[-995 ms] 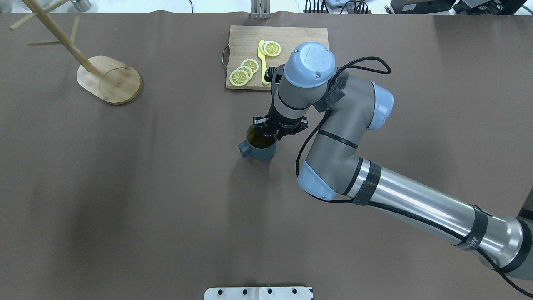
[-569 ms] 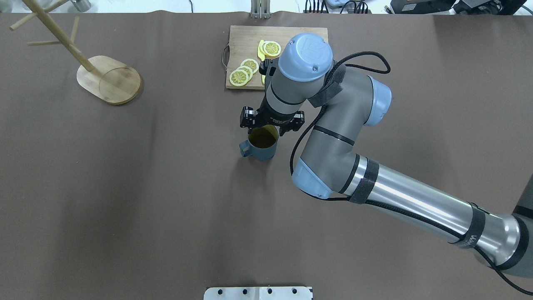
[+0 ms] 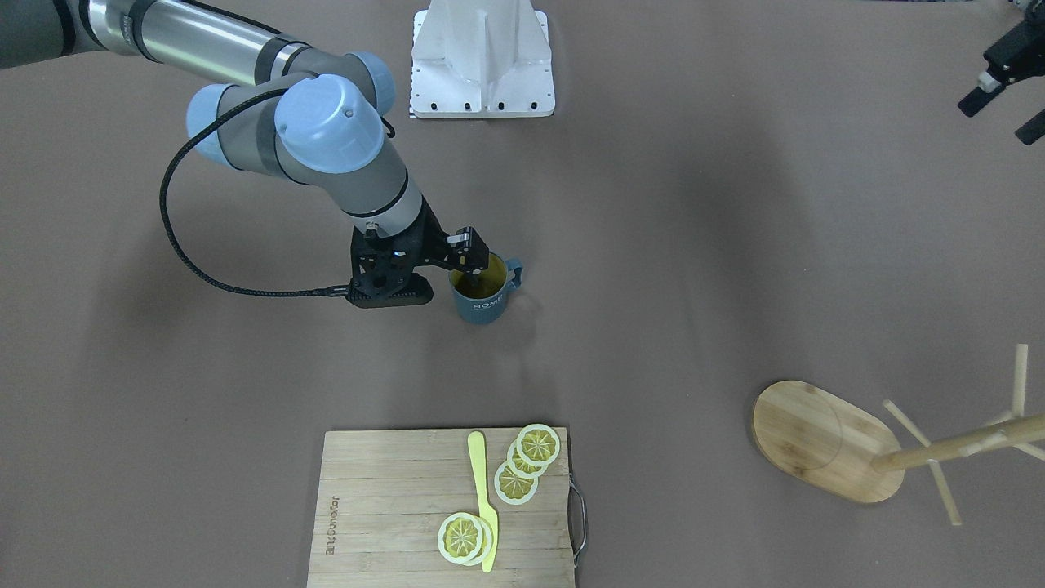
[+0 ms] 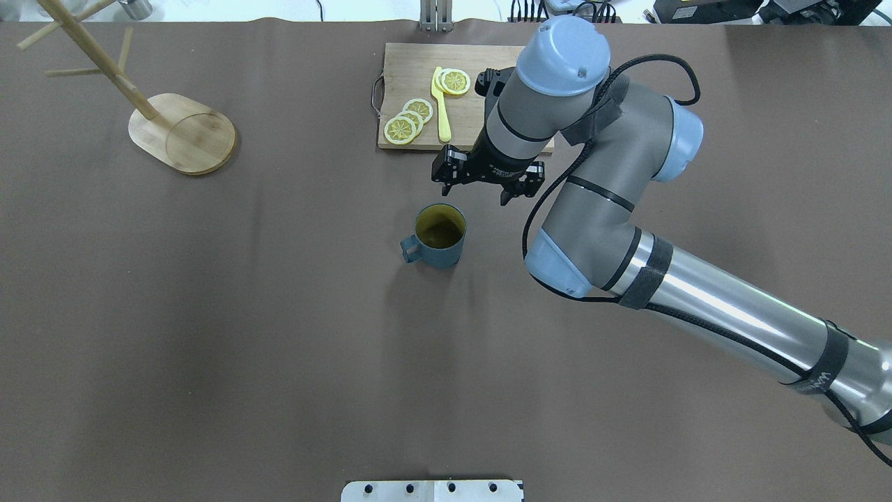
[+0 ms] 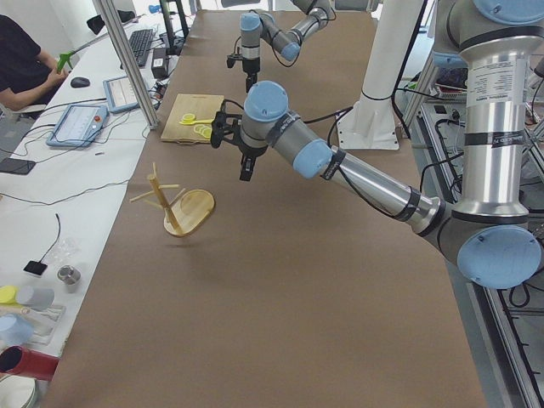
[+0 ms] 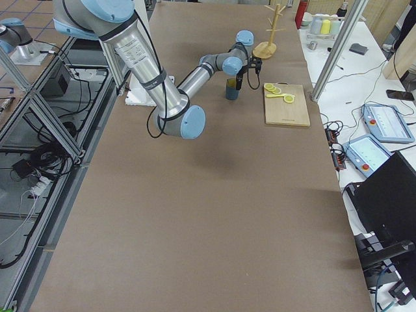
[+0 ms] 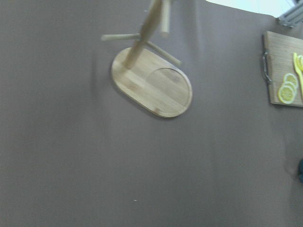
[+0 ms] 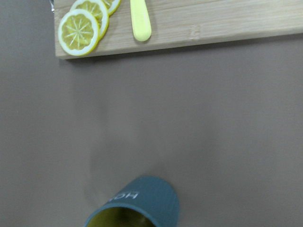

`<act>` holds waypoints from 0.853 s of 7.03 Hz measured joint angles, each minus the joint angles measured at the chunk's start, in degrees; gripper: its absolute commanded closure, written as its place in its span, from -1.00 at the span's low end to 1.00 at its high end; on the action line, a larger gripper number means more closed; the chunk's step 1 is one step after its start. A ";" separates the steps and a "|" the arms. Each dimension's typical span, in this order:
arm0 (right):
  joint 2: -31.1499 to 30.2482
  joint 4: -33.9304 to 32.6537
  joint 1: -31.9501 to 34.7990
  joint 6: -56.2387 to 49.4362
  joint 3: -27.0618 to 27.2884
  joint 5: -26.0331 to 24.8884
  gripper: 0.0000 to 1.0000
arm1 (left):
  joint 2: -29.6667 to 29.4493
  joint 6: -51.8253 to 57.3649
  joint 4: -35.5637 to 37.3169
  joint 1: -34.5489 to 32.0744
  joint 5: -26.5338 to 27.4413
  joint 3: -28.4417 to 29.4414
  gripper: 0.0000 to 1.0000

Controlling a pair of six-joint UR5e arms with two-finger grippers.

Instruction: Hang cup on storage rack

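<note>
Cup, overhead: the cup point(image 4: 439, 240) stands upright on the brown table point(image 4: 279, 314), yellow mouth up and handle toward the view's left. Nothing is touching it.
Right gripper, overhead: the right gripper point(image 4: 477, 193) hangs in this view between the cup and the cutting board point(image 4: 411, 66). Its fingers are spread wide with nothing in them, clear of the rim.
Storage rack, overhead: the storage rack point(image 4: 182, 132) is off in the far left corner, well apart from the cup, with its oval base flat on the table.
Board, overhead: lemon slices point(image 4: 408, 118) and a yellow utensil point(image 4: 440, 104) lie on the wood.
Front view: the white HOME lettering faces the camera, and here the right gripper overlaps the cup's mouth. The left gripper point(image 3: 1000, 114) pokes in at the top right corner, fingers parted and empty, far from the cup.
Left side view: the near arm holds its gripper over bare table, to the right of the storage rack. The far arm points straight down by the cutting board.
Right side view: the near arm stretches out to the cup, its gripper just over the mouth, with the storage rack beyond.
Left wrist view: the rack's oval base lies below with the pole blurred, and the board is at the right edge.
Right wrist view: the cup is at the bottom edge with its lettering upside down. Bare table lies between it and the board's edge, and no fingers are in shot.
</note>
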 measured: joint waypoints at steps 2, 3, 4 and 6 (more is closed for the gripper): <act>-3.10 2.25 3.22 -0.82 -0.13 0.24 -1.00 | -6.34 -7.05 -5.44 12.72 9.86 0.01 -0.93; -3.97 2.53 4.42 -1.68 -0.24 0.45 -1.00 | -8.99 -9.02 -9.06 19.40 16.25 2.04 -0.86; -4.50 2.59 5.28 -2.18 -0.35 0.84 -1.00 | -10.73 -10.15 -15.96 23.60 20.03 5.99 -0.79; -6.27 2.59 7.55 -2.53 -0.43 3.10 -1.00 | -12.44 -11.44 -30.29 31.71 29.54 13.62 -0.94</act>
